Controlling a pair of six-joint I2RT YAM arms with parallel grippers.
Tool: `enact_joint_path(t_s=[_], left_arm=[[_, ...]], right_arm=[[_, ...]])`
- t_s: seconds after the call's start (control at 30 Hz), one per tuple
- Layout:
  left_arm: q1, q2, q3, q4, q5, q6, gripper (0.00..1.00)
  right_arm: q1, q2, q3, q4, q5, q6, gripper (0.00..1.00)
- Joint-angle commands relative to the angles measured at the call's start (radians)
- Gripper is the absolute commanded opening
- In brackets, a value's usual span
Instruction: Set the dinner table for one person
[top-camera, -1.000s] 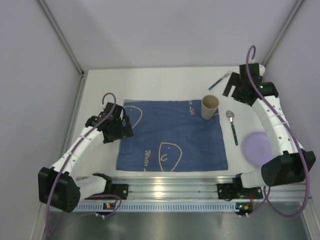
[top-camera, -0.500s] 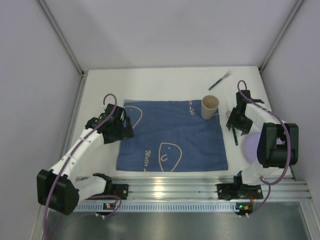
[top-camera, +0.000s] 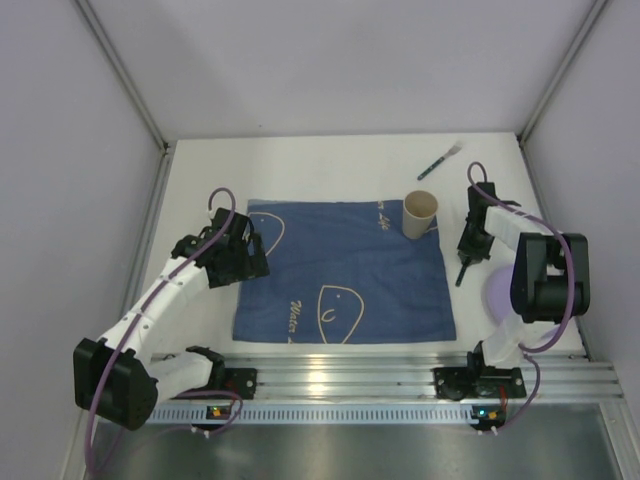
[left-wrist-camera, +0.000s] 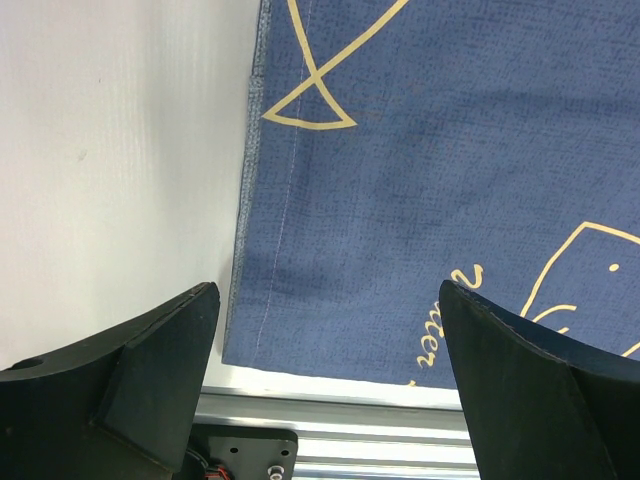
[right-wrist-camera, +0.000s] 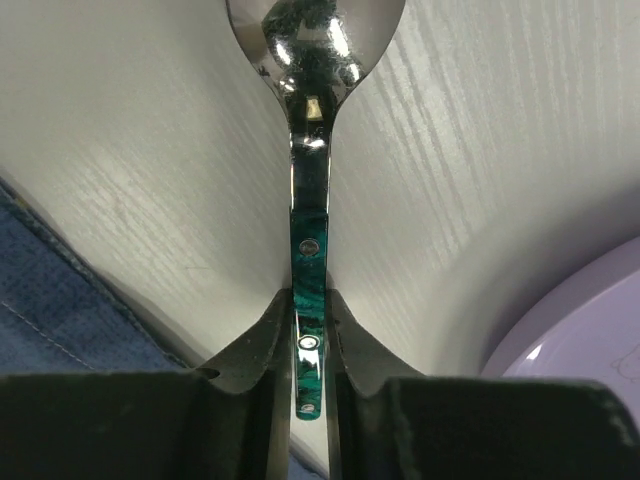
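The white dinner table (top-camera: 330, 170) carries a blue cloth (top-camera: 345, 270) with pale line drawings. A spoon (right-wrist-camera: 310, 240) with a green handle lies on the white surface just right of the cloth. My right gripper (right-wrist-camera: 308, 310) is shut on that spoon's handle, its arm (top-camera: 470, 240) covering most of the spoon from above. A tan paper cup (top-camera: 420, 213) stands on the cloth's far right corner. A lilac plate (top-camera: 497, 292) rests at the right; its rim (right-wrist-camera: 590, 320) shows beside the spoon. My left gripper (left-wrist-camera: 330, 370) hangs open over the cloth's near left corner (left-wrist-camera: 300, 300), holding nothing.
A fork (top-camera: 440, 159) with a green handle lies at the far right of the table. A silver metal rail (top-camera: 340, 375) runs along the near edge, seen also under the left gripper as a ribbed rail (left-wrist-camera: 400, 440). Grey walls close in on three sides.
The right arm swung back from the far right corner to the spoon beside the cup, came down over it and shut on its handle. The left arm stayed where it was.
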Motion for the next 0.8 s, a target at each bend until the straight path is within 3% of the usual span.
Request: enact_joint_path(t_s=[0.0, 0.03, 0.2, 0.47, 0.6, 0.77], left_arm=[[-0.007, -0.005, -0.003, 0.021, -0.014, 0.005, 0.96], [-0.007, -0.003, -0.003, 0.021, -0.014, 0.005, 0.96], [-0.008, 0.014, -0.002, 0.019, -0.009, 0.002, 0.96], [-0.010, 0.017, 0.000, 0.017, -0.007, 0.002, 0.97], [-0.013, -0.002, 0.001, 0.017, -0.007, 0.001, 0.98], [-0.014, -0.046, -0.002, 0.021, -0.017, -0.002, 0.98]], right_arm=[[-0.007, 0.049, -0.024, 0.060, 0.020, -0.011, 0.10], [-0.007, 0.055, -0.024, 0.058, 0.018, -0.015, 0.00], [-0.006, 0.002, 0.014, 0.000, 0.054, -0.016, 0.00], [0.077, -0.262, 0.191, -0.242, 0.155, -0.015, 0.00], [0.155, -0.425, 0.127, -0.313, 0.079, 0.027, 0.00], [0.347, -0.675, -0.037, -0.418, 0.002, 0.180, 0.00]])
